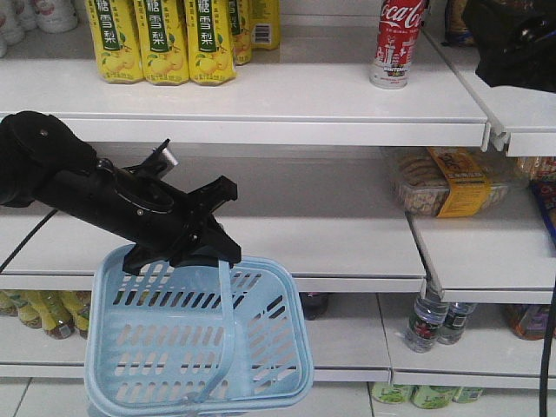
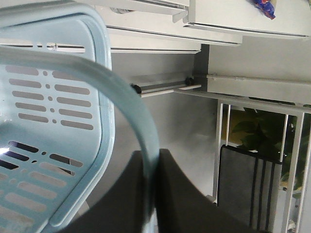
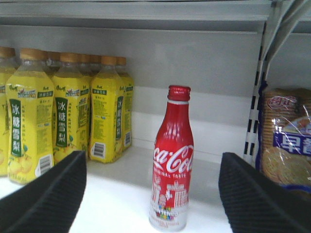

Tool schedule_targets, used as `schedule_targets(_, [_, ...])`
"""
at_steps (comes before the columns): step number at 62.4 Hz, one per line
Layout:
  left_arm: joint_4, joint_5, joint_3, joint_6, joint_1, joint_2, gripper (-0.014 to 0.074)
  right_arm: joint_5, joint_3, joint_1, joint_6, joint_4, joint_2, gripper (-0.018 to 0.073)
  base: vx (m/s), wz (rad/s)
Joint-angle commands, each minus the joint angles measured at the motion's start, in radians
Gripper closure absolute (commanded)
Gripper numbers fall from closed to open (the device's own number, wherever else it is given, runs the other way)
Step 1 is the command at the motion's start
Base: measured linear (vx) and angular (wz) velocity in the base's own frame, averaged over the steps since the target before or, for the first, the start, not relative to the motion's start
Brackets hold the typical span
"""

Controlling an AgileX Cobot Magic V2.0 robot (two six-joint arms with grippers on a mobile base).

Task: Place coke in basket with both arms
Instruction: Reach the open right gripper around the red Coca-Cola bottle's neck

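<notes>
Flat, cool light from above fills the front view, brightening the white shelves (image 1: pixel 304 87) and leaving the bays beneath them in soft grey shadow. In the right wrist view the coke (image 3: pixel 173 160) stands sharp, glare streaking its red wrap, while the fingers (image 3: pixel 48 199) of the right gripper (image 3: pixel 153 160) sit dark and blurred in the lower corners. The left wrist view renders the handle (image 2: pixel 150 145) of the basket (image 2: pixel 53 111) soft, near the lens.
</notes>
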Motion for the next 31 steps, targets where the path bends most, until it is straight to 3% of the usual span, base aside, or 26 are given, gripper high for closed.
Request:
schedule_targets(1, [-0.067,-0.001,-0.028,0.0,-0.006,-0.048,0.0601,-0.057,-0.088,-0.006,0.041,-0.002,0.02,0.0006,0.0,0.0])
schedule_targets(15, [-0.067,-0.001,-0.028,0.0,-0.006,-0.048,0.0601,-0.042,-0.222,-0.006,0.073,-0.036,0.128,0.0006,0.0,0.0])
schedule_targets(31, [-0.067,-0.001,-0.028,0.0,-0.006,-0.048,0.0601,-0.008,-0.388,-0.006,0.224,-0.159,0.253,0.0006,0.0,0.0])
